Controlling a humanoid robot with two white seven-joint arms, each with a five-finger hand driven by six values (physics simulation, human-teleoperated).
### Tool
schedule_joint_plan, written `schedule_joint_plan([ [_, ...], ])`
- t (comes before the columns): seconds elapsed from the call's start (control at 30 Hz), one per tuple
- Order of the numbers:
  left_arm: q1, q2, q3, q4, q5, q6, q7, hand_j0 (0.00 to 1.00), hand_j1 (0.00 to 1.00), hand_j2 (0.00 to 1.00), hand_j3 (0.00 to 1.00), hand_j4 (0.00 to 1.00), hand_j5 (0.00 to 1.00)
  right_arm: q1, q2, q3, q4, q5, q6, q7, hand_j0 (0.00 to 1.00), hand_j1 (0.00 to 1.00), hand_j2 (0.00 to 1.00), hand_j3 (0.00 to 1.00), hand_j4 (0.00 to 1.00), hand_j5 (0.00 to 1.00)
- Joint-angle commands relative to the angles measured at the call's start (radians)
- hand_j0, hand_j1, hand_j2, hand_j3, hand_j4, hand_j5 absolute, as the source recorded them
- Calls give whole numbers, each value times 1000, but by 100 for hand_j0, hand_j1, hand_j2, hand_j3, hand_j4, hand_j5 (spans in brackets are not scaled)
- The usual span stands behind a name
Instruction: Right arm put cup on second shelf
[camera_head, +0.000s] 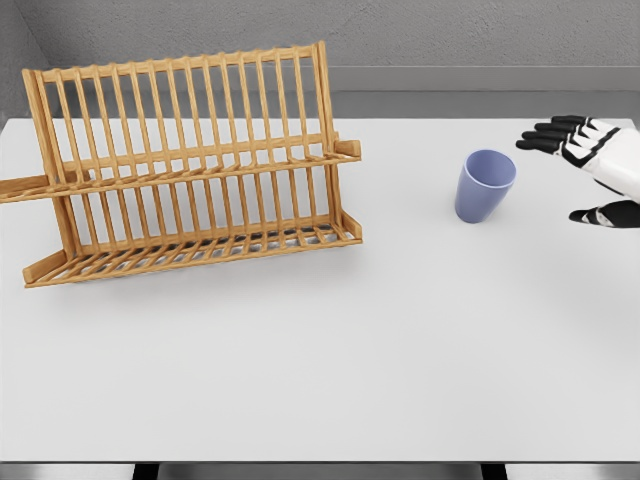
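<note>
A lavender-blue cup stands upright on the white table, right of centre, its mouth facing up. My right hand hovers just to the right of the cup with a gap between them; its black fingers are spread and hold nothing. A wooden two-tier dish rack sits at the left of the table, with a lower slatted shelf and an upper slatted shelf. The left arm does not show.
The table's far edge meets a grey wall behind the rack. Its front edge runs along the bottom of the view. Bare tabletop lies between the rack and the cup.
</note>
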Motion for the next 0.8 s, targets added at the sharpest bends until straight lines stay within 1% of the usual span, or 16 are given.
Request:
schedule_joint_plan([
  [0.0,0,0,0,0,0,0,0,100,100,100,100,100,100,0,-2,2,-2,-8,1,-1,100,100,100,100,100,100],
  [0.07,0,0,-1,0,0,0,-1,100,100,100,100,100,100,-2,-1,-2,6,-14,1,-4,100,100,100,100,100,100],
  [0.1,0,0,1,0,0,0,0,100,100,100,100,100,100,-6,2,-2,28,-20,1,-10,100,100,100,100,100,100],
  [0.17,0,0,-1,0,0,0,0,100,100,100,100,100,100,-12,5,-2,47,-16,1,-7,100,100,100,100,100,100],
  [0.2,0,0,-1,-1,0,0,0,100,100,100,100,100,100,-40,8,2,45,-5,1,22,100,100,100,100,100,100],
  [0.23,0,0,1,0,0,0,-1,100,100,100,100,100,100,-78,13,2,53,-5,1,168,100,100,100,100,100,100],
  [0.27,0,0,0,0,0,0,-1,100,100,100,100,100,100,-139,37,9,58,-5,1,319,100,100,100,100,100,100],
  [0.3,0,0,1,-1,0,0,-1,100,100,100,100,100,100,-173,45,9,56,-5,1,416,100,100,100,100,100,100],
  [0.33,0,0,1,0,0,0,0,100,100,100,100,100,100,-207,60,15,59,-5,1,479,100,100,100,100,100,100],
  [0.37,0,0,1,0,0,0,0,100,100,100,100,100,100,-265,73,73,81,-5,1,513,100,100,100,100,100,100],
  [0.4,0,0,1,0,0,0,0,100,100,100,100,100,100,-391,122,215,157,-7,1,515,100,100,100,100,100,100],
  [0.43,0,0,1,-1,0,0,0,100,100,100,100,100,100,-483,162,321,216,-7,1,513,100,100,100,100,100,100],
  [0.47,0,0,1,0,0,0,0,100,100,100,100,100,100,-509,169,354,234,-7,1,513,100,100,100,100,100,100],
  [0.53,0,0,1,0,0,0,0,100,100,100,100,100,100,-531,171,357,234,-7,1,513,100,100,100,100,100,100],
  [0.67,0,0,1,0,0,0,0,100,100,100,100,100,100,-591,199,358,237,-5,1,526,100,100,100,100,100,100],
  [0.77,0,0,0,0,0,0,0,100,100,100,100,100,100,-620,235,361,291,-5,1,526,100,100,100,100,100,100],
])
